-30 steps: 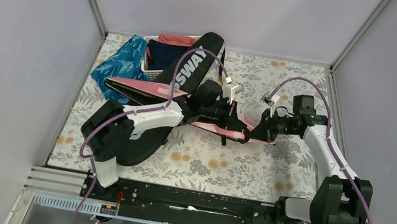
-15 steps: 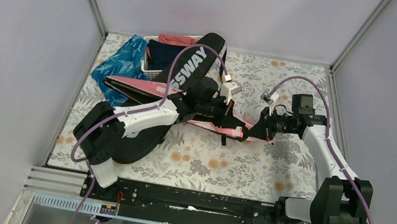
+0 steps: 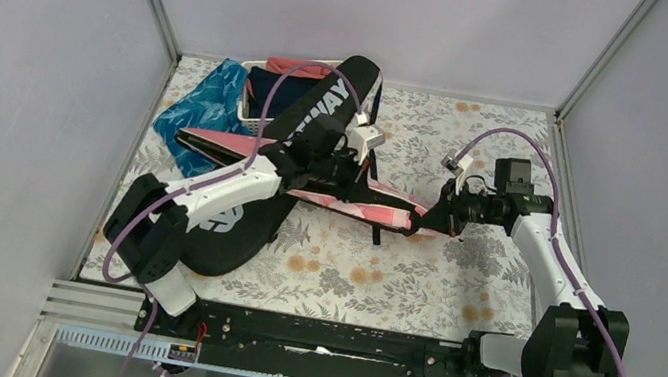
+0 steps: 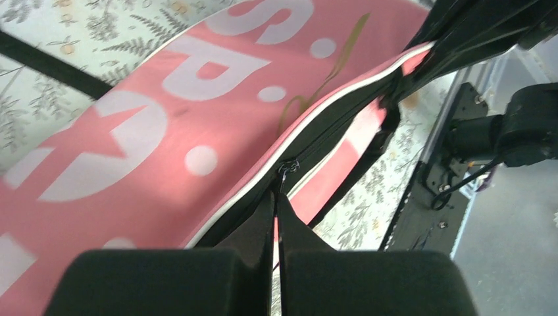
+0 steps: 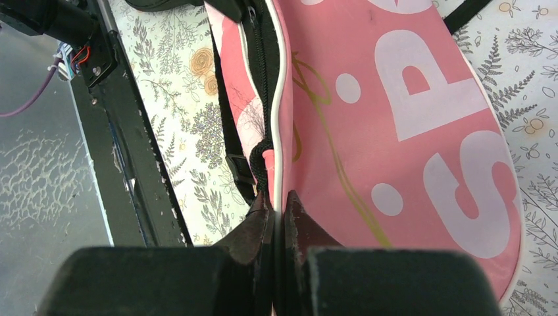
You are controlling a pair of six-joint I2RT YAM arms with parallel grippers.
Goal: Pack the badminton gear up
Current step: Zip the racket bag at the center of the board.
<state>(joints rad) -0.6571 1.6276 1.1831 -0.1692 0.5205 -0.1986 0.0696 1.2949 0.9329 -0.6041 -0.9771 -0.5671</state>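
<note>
Two grippers are working the pink bag [image 3: 362, 209], which lies flat on the desk [image 3: 377, 276] about midway across, its narrow end toward the right arm and its wide end running off over the black bag [image 3: 232, 233] on the left. The left gripper [image 4: 276, 197] is pinched together on the zip pull [image 4: 284, 170], at the edge seam with the white piping. The right gripper [image 5: 276, 201] is clamped on the white-piped edge at the narrow end, pulling the bag out straight.

Judging by this, the step in hand is running the zip of the pink bag, one arm anchoring and the other drawing the slider. With the task being to pack up, closing seems likelier than opening, but the seam on either side of the slider is too dark to tell which part is already joined. No racket or shuttlecock tube shows anywhere, so whether the bag is loaded cannot be told.

The next move calls for the left gripper to travel along the seam line, not across it, while the right holds its tension; slack would let the slider snag on the fabric, and the thin pull could slip from the pinch.
</note>
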